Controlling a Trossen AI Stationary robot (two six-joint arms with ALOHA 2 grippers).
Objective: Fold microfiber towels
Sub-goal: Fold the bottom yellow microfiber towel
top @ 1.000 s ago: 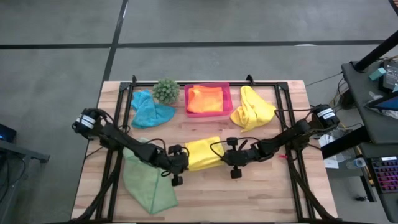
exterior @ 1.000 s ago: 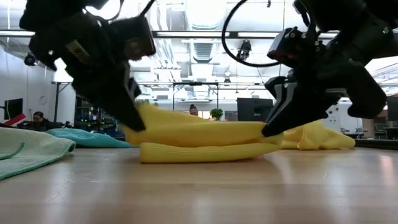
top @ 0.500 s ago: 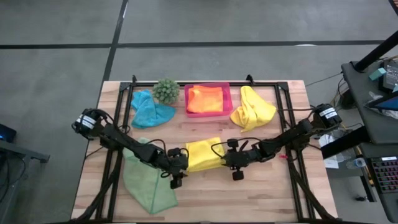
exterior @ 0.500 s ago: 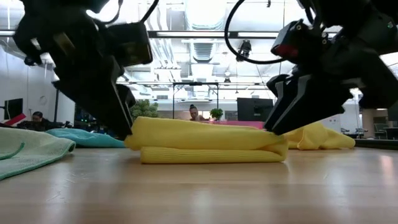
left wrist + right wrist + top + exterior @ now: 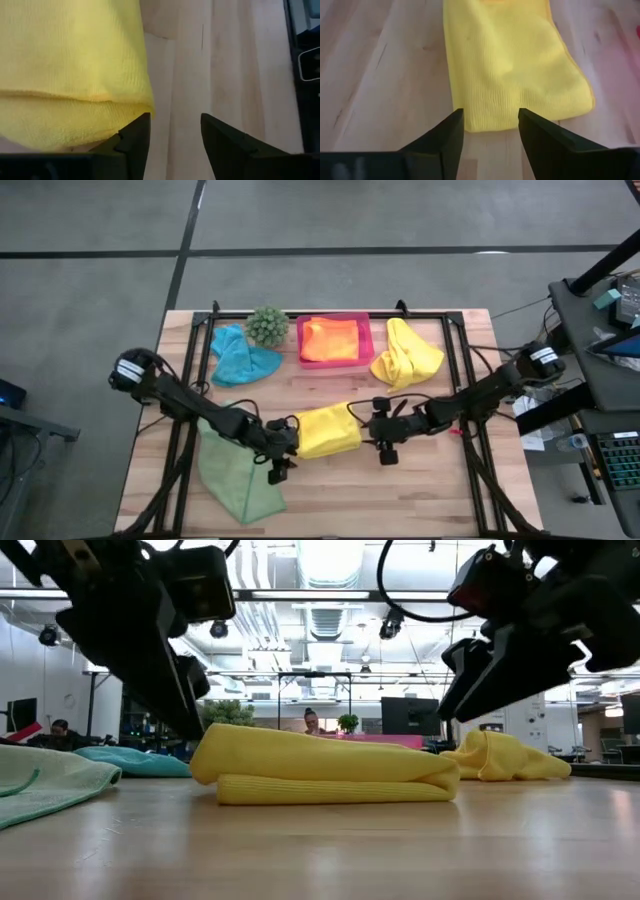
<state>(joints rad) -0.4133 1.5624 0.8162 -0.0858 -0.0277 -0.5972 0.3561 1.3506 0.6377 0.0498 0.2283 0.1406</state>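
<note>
**Q:** Table (image 5: 420, 480) first — what does it carry?

**A:** Wooden top, five cloths on it. Light green towel (image 5: 235, 475), spread flat at the near-left. Teal towel (image 5: 240, 360), crumpled at the far-left. Loose yellow towel (image 5: 405, 355), heaped at the far-right. Orange towel (image 5: 330, 338), folded inside the pink tray (image 5: 366, 345). Folded yellow towel (image 5: 327, 430), centre, between the two arms. Small spiky plant (image 5: 267, 326), beside the tray.

**Q:** And what has changed with the folded yellow towel?

**A:** A second ago both grippers pinched its ends and held the top layer stretched off the table. Now it lies released, a neat doubled bundle with one layer on the other, flat on the wood.

**Q:** Left gripper (image 5: 283, 458)?

**A:** Fingers apart, nothing between them. It has drawn back to the towel's left end; in the left wrist view the cloth edge sits just ahead of the fingertips (image 5: 135, 135), not inside them.

**Q:** Right gripper (image 5: 383, 440)?

**A:** Likewise parted and empty, backed off from the right end and lifted clear in the low view. In the right wrist view the folded end shows between and beyond the fingers (image 5: 450, 130), apart from them.

**Q:** Meaning for the task?

**A:** This fold looks finished, judged by the tidy stack and both releases. Probable next entry: move this bundle to the tray with the orange one, or start another cloth. Three cloths remain unfolded.
</note>
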